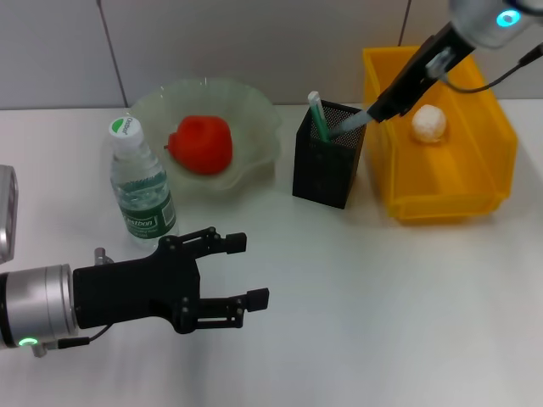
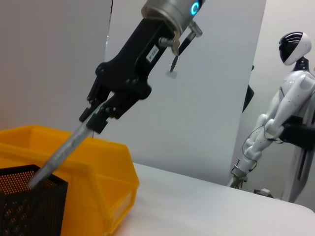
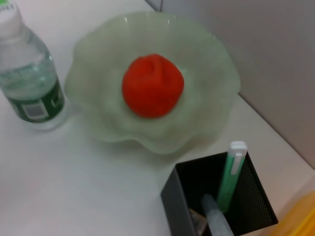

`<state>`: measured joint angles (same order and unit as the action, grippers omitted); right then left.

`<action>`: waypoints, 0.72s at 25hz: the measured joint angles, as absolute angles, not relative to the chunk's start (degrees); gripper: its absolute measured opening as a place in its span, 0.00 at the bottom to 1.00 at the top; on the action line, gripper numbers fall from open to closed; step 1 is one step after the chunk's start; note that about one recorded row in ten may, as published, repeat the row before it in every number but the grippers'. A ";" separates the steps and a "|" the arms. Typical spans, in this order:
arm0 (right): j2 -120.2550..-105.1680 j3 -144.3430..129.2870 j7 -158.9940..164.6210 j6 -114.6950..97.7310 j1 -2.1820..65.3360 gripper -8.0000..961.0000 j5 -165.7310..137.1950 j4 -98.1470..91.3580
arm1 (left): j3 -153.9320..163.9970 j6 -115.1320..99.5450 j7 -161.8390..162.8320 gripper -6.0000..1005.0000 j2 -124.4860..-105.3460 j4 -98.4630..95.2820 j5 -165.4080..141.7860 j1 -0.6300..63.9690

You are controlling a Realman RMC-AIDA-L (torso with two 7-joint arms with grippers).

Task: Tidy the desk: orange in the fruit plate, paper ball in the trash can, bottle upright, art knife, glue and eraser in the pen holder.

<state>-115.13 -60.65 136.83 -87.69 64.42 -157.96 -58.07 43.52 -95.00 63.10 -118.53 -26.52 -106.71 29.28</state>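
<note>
Right gripper (image 1: 379, 111) is clamped on a grey stick (image 1: 349, 124), lowering it into the holder (image 1: 327, 165) mid-desk. Orange (image 1: 202, 144) sits in the plate (image 1: 254, 110), ball (image 1: 428, 123) in the bin (image 1: 450, 195), bottle (image 1: 140, 182) upright. Left gripper (image 1: 246, 271) idles wide near the front edge, so nearly done

The head view looks forward and down over the desk (image 1: 382, 322). The left wrist view looks low across it, the right wrist view closely down; all share the pen holder (image 1: 329, 166).
</note>
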 joint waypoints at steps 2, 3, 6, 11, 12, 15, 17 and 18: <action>-116.98 -60.93 136.96 -85.84 64.61 0.21 -161.32 -57.93 | 43.51 -95.00 63.10 0.86 -118.51 -26.39 -106.66 29.30; -118.43 -61.14 136.96 -84.03 64.62 0.21 -164.07 -57.89 | 43.51 -95.00 63.10 0.86 -118.50 -26.28 -106.49 29.29; -119.00 -61.58 137.02 -82.49 64.71 0.21 -164.65 -57.07 | 43.50 -95.05 63.14 0.86 -118.45 -26.22 -106.01 29.12; -119.12 -62.31 137.15 -81.41 64.83 0.22 -163.73 -56.32 | 43.51 -95.32 63.54 0.86 -118.38 -26.19 -105.88 29.07; -119.12 -62.31 137.15 -81.41 64.83 0.22 -163.73 -56.32 | 43.51 -95.32 63.54 0.86 -118.38 -26.19 -105.88 29.07; -119.20 -63.13 137.52 -80.65 64.63 0.22 -163.73 -56.31 | 43.50 -95.34 63.56 0.86 -118.38 -26.19 -105.88 29.11; -119.22 -63.25 137.72 -80.22 64.45 0.22 -163.72 -56.60 | 43.51 -95.35 63.63 0.86 -118.38 -26.19 -105.88 29.16; -119.23 -63.26 137.73 -80.05 64.29 0.22 -163.70 -56.83 | 43.51 -95.36 63.67 0.86 -118.36 -26.19 -105.88 29.19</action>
<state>-119.23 -63.26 137.73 -80.05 64.29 -163.70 -56.83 43.51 -95.36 63.67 -118.36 -26.19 -105.88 29.19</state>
